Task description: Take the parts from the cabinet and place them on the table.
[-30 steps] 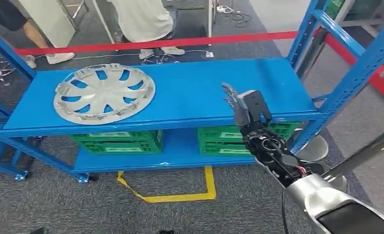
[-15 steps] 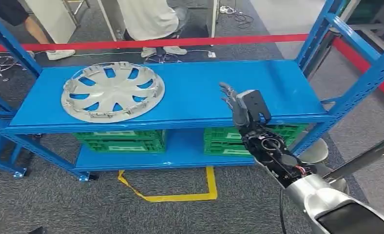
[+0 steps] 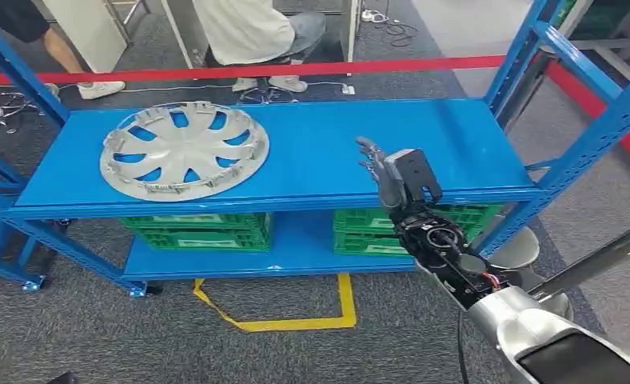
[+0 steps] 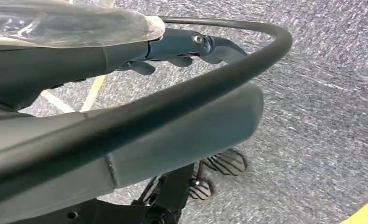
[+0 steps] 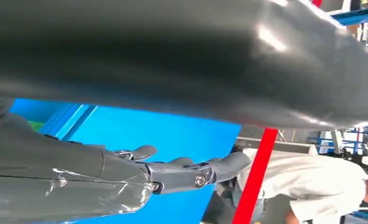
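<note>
Cabinet: blue steel shelving unit (image 3: 312, 172) with two shelves, standing on grey carpet (image 3: 96, 328); blue uprights rise at both ends.
Part: silver wheel cover (image 3: 184, 150) lies flat on the left half of the upper shelf, spokes facing up, its rim near the shelf's front edge.
Right hand: right hand (image 3: 392, 172) is raised over the front edge of the upper shelf, right of centre and well apart from the wheel cover. Fingers (image 3: 369, 152) point toward the back of the shelf, extended and slightly apart; the hand holds nothing. The right wrist view shows the same fingers (image 5: 187, 168) stretched out over the blue shelf surface, with nothing between them.
Right arm: silver forearm (image 3: 536, 328) enters from the lower right corner, with exposed dark wrist mechanics behind the hand.
Left hand: left hand (image 4: 182, 46) hangs over the grey carpet in the left wrist view; the visible fingers are extended and grip nothing.
Lower shelf: two stacks of green plastic crates (image 3: 196, 230) sit side by side, one under the wheel cover and one under the right hand.
Floor marking: yellow tape (image 3: 296, 316) forms an angled outline on the carpet in front of the cabinet.
Barrier: red strap (image 3: 296, 69) runs behind the cabinet.
Persons: a person in a light garment (image 3: 248, 32) sits behind the strap; a second person's leg and shoe (image 3: 96, 86) are at the upper left.
</note>
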### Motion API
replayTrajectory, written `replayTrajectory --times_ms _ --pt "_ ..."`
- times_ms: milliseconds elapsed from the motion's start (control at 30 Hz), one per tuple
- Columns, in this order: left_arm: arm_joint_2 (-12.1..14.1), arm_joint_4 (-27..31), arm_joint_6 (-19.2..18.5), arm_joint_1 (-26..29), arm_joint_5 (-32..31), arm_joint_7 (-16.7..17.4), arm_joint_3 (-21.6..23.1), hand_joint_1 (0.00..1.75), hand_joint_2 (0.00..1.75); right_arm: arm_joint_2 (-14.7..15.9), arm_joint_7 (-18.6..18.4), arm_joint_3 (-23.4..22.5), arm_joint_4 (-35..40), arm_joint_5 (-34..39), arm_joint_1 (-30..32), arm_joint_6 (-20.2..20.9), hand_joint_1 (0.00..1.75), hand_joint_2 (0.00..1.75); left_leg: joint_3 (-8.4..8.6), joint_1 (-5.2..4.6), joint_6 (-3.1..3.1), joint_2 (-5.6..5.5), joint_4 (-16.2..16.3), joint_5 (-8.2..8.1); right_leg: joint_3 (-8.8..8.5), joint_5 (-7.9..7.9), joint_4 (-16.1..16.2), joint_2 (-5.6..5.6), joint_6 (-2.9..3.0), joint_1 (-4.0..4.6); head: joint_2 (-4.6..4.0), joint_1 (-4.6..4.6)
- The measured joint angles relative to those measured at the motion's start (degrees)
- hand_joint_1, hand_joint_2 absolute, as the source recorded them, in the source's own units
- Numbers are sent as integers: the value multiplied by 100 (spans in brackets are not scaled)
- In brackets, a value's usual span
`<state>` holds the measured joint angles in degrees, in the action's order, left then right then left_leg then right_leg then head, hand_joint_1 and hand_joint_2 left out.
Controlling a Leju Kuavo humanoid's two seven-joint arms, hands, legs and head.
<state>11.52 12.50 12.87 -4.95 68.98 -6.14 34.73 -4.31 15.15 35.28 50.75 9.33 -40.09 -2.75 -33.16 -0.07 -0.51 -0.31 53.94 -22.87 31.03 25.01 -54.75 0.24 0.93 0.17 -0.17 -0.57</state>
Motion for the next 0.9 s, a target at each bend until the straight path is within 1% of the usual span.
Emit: replayTrajectory --times_ms 300,333,367,400,433,467,533,567,600,633,667,700,733,767,800,833,867,900 --pt "-11 0 59 0 72 0 0 0 0 -74 76 44 -79 -105 -85 -15 0 0 0 5 -5 0 -3 3 1 0 -2 0 1 5 0 0" --pt "-4 0 59 -2 74 0 0 0 0 -98 76 48 -92 -124 -98 -22 0 0 -10 -19 59 -2 28 -22 -11 -15 39 -1 -50 -20 0 0" --pt "-4 0 59 -4 79 0 0 0 0 -107 72 48 -96 -135 -104 -28 0 0 -3 -18 88 -1 -5 -11 -23 -28 63 -1 -69 -20 0 -22" --pt "-9 0 59 -9 79 0 0 0 0 -122 74 50 -98 -142 -122 -31 0 0 75 37 119 3 -134 44 -47 -23 86 4 -88 26 0 -53" --pt "-13 0 59 -7 76 0 0 0 0 -125 74 52 -109 -142 -129 -37 0 0 148 71 120 33 -224 81 7 40 -9 3 -103 14 0 -46" --pt "-13 0 55 -8 74 0 0 0 0 -125 66 61 -118 -146 -169 -37 0 0 171 84 147 37 -260 90 131 238 -310 2 -126 2 0 13" --pt "-13 0 31 -12 48 -2 0 0 0 -122 35 66 -133 -149 -160 -48 0 0 172 87 145 38 -259 89 567 654 -1242 2 -171 -47 0 64" --pt "-13 0 -4 -10 31 -4 0 0 0 -120 11 66 -149 -146 -124 -79 0 0 169 93 139 37 -256 84 771 784 -1651 2 -206 -75 0 72" --pt "-13 0 -24 -2 0 -11 0 0 0 -103 -20 63 -151 -138 -81 -107 0 0 172 106 124 32 -252 78 850 764 -1783 -1 -243 -106 0 83" --pt "-15 0 -61 6 -24 -24 0 0 0 -76 -50 61 -151 -133 -44 -135 0 0 177 126 103 24 -243 67 777 601 -1602 -2 -277 -142 0 94" --pt "-15 0 -85 14 -46 -39 0 0 0 -48 -79 53 -149 -125 -26 -164 0 0 177 157 62 17 -213 49 584 348 -1186 -4 -319 -182 0 111" --pt "-13 0 -118 17 -64 -48 2 0 0 -24 -109 44 -138 -120 -17 -190 0 0 176 186 10 12 -160 16 316 62 -621 -12 -363 -226 0 133" --pt "-4 0 -131 22 -72 -50 2 0 0 9 -125 39 -120 -120 -5 -212 0 0 168 196 -53 10 -88 -28 109 -65 -146 -13 -413 -277 0 175" --pt "37 -7 -142 25 -92 -57 2 0 0 48 -133 37 -100 -120 16 -221 0 0 125 149 -115 -2 -41 -57 68 68 -122 40 -407 -221 0 225" --pt "28 -7 -157 14 -105 -57 4 0 0 57 -151 33 -63 -120 52 -223 0 0 96 154 -149 -6 17 -55 42 44 -129 68 -285 -228 0 205" --pt "42 -7 -162 8 -120 -63 4 0 0 90 -162 24 -46 -118 100 -230 0 0 80 163 -164 -5 51 -89 67 29 -127 60 -252 -232 0 151" --pt "44 -7 -168 17 -120 -63 4 0 0 105 -173 20 -31 -118 120 -236 0 0 62 163 -83 -16 37 -23 74 22 -137 73 -240 -223 0 129" --pt "44 -7 -175 19 -120 -63 4 0 0 118 -177 9 -2 -116 128 -247 0 0 70 165 -38 -13 28 -24 87 11 -135 90 -223 -219 0 101"
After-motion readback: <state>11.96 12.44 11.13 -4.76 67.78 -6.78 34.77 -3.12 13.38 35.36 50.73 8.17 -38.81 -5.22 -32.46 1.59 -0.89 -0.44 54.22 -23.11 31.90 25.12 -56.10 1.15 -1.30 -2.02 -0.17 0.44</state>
